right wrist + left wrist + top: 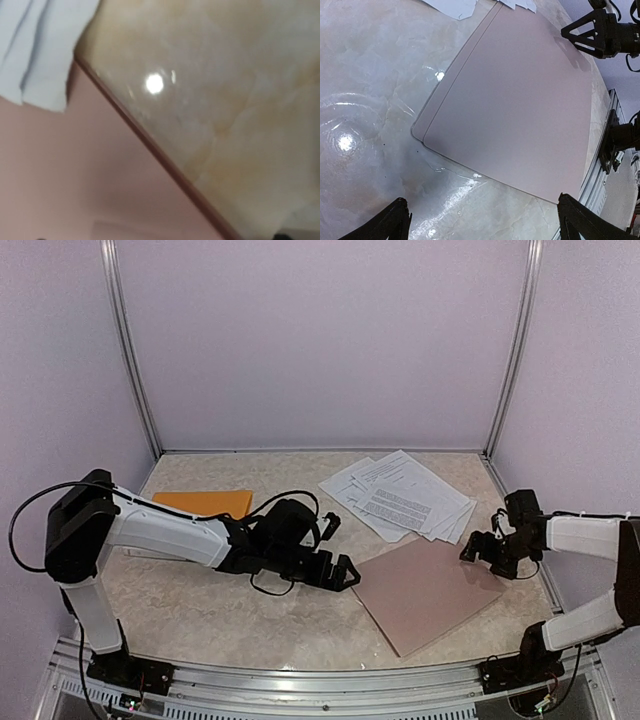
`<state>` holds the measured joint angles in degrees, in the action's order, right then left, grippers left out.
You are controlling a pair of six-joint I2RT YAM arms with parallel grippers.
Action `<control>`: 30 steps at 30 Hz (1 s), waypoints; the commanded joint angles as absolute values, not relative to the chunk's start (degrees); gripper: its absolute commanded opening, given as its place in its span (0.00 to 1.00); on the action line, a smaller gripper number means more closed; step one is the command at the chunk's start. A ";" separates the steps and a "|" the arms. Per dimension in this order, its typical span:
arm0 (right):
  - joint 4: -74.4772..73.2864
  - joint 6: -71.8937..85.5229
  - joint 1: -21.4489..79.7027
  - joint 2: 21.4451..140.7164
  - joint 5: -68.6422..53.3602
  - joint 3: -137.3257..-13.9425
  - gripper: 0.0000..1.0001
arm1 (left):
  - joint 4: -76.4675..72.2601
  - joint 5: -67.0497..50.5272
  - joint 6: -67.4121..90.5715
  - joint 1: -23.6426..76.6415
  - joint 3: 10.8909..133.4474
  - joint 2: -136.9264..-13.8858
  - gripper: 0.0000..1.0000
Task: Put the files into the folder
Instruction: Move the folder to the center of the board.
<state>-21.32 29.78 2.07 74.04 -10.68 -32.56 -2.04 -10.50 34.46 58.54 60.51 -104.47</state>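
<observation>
The folder (430, 590) is a closed pale pink cover lying flat at the table's front right. The files (400, 495), white printed sheets, lie fanned just behind it, their corners overlapping its far edge. My left gripper (352, 574) hangs low beside the folder's left edge, open and empty. The left wrist view shows the folder (520, 100) ahead between my wide-set black fingertips (390, 225). My right gripper (480, 548) hovers open over the folder's right corner. Its wrist view shows the folder's edge (75, 175), a corner of the files (35, 50) and bare table.
An orange folder (205, 502) lies flat at the back left, behind the left arm. Purple walls with metal posts (135, 360) enclose the marble table (250, 625). A metal rail (330, 675) runs along the near edge.
</observation>
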 commanded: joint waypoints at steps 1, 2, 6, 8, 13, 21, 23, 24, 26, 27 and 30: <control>-21.48 29.18 1.53 72.83 -14.21 -29.73 0.94 | -2.81 -12.46 38.23 58.57 61.83 -106.24 0.99; -21.01 29.81 1.68 72.47 -14.98 -29.14 0.93 | -2.68 -12.12 38.97 58.50 61.68 -106.28 0.99; -18.49 32.74 5.01 70.55 -16.15 -26.68 0.91 | -2.75 -10.42 41.46 57.77 60.02 -105.77 0.99; -16.61 35.09 7.78 69.88 -16.21 -25.81 0.89 | -2.69 -10.29 42.59 56.97 59.09 -105.18 0.98; -10.65 40.78 17.09 72.63 -13.85 -25.78 0.85 | -0.21 -8.62 45.15 55.59 56.71 -103.50 0.95; -0.58 44.53 25.95 83.63 -11.92 -29.19 0.80 | 7.92 -3.62 48.83 53.64 49.05 -93.72 0.96; -0.18 44.56 27.44 86.34 -11.78 -30.72 0.79 | 10.35 -2.78 49.71 53.99 47.68 -91.06 0.96; 1.10 44.56 28.06 87.67 -11.92 -31.48 0.79 | 11.02 -3.04 50.29 54.19 46.73 -89.27 0.96; 2.15 44.49 28.90 89.86 -12.44 -32.86 0.78 | 11.94 -3.77 51.47 54.65 45.13 -87.20 0.96; 2.35 44.24 29.20 91.00 -12.55 -33.47 0.78 | 12.20 -4.06 51.76 54.92 44.49 -86.53 0.96; 1.70 43.22 29.61 91.91 -12.65 -34.82 0.77 | 13.20 -5.63 52.33 55.17 43.74 -85.83 0.96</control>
